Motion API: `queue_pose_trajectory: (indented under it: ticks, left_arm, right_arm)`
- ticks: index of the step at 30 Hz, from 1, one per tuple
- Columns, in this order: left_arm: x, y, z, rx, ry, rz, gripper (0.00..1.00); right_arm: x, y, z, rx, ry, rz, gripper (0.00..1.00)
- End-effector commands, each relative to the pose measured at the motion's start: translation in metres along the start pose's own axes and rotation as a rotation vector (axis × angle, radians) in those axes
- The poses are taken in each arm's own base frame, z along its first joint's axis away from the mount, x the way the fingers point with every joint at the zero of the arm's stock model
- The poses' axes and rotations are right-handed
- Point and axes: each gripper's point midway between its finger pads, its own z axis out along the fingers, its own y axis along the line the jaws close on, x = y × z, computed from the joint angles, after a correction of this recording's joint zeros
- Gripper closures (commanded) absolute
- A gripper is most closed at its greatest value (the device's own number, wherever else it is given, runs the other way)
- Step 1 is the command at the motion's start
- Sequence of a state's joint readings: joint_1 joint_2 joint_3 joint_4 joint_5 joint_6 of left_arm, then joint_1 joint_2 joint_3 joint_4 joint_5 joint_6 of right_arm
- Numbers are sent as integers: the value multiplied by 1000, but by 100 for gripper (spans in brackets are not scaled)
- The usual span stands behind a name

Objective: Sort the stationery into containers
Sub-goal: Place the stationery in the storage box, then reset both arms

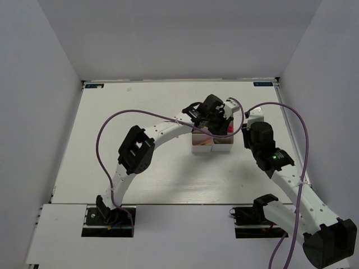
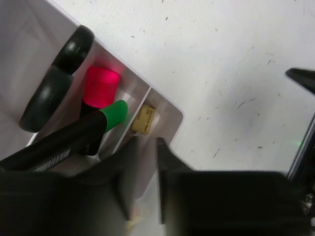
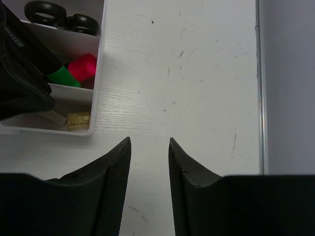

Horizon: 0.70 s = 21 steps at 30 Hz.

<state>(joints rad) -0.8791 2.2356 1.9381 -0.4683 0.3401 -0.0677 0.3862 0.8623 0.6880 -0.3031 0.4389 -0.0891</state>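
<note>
The containers (image 1: pixel 203 147), white bins joined in a block, stand mid-table. In the left wrist view one bin (image 2: pixel 167 107) holds the black scissors handles (image 2: pixel 54 83). The adjoining bin has a pink marker cap (image 2: pixel 101 86) and a green-capped black marker (image 2: pixel 114 114). A tan eraser (image 2: pixel 143 119) lies in the end bin. My left gripper (image 2: pixel 146 167) hangs over that end bin, its jaws slightly apart with nothing gripped; a cream piece (image 2: pixel 132 223) shows below them. My right gripper (image 3: pixel 150 142) is open over bare table, right of the bins (image 3: pixel 100 73).
The right wrist view shows the scissors (image 3: pixel 64 17), markers (image 3: pixel 74 73), the eraser (image 3: pixel 78 120) and the left gripper's black body (image 3: pixel 19 73) over the bins. The table's right edge strip (image 3: pixel 258 98) meets the grey wall. Purple cables (image 1: pixel 112 120) loop above both arms.
</note>
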Motion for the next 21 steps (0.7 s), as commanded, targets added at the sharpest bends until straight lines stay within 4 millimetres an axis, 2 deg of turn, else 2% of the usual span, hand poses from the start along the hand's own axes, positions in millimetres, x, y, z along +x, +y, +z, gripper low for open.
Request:
queue_pose_trajectory:
  ticks: [1,3,5,6,8,9,10,11,12,13,14,15,16,17,18,19,20,21]
  left_arm:
    - [-38,-10,-19,6,-92,28,74]
    - [-47,-19,-29,16,-118,24,84]
    - [-58,-28,-43,18,-161,21,85]
    - [-57,-33,-53,18,-170,10,83]
    - [-58,-44,-74,6,-201,5,72]
    - [-65,-54,-105,3,-245,9,63]
    - [-49,-54,-109,-5,-222,0,54]
    - [-45,-61,-116,-5,-224,8,43]
    - [-25,-58,-119,-28,-186,1,31]
    - [-26,-70,-157,-31,-228,17,18]
    - [-20,-70,-167,-70,-230,17,0]
    - [-15,-78,-207,-86,-277,20,0]
    - [25,-69,-201,-120,-201,-3,0]
    - [23,-60,-229,-207,-261,-9,0]
    - [75,-44,-225,-266,-143,-37,0]
    - [80,-38,-248,-318,-178,-53,0]
    - [84,-20,-276,-443,-233,-72,0]
    - [102,0,-287,-518,-218,-136,0]
  right_arm:
    - [-12,-3,-2,14,-58,22,62]
    - [-15,-5,-4,12,-70,33,73]
    - [-17,-6,-6,11,-73,35,84]
    - [-15,-5,-6,9,-67,32,84]
    - [-16,-4,-7,-4,-70,20,73]
    - [-15,-4,-7,-9,-64,11,64]
    - [-14,0,-9,-37,-60,4,53]
    - [-14,2,-10,-48,-57,-3,29]
    - [-13,6,-10,-74,-55,-9,20]
    - [-11,9,-10,-91,-48,-15,13]
    - [-5,13,-10,-113,-27,-20,10]
    - [-3,20,-10,-148,-17,-24,10]
    - [-1,22,-9,-161,-10,-25,10]
    - [6,28,-7,-184,21,-25,10]
    - [6,31,-8,-192,33,-2,10]
    - [8,32,-7,-198,47,18,10]
    - [10,36,-5,-207,72,27,10]
    - [11,39,-5,-217,85,40,10]
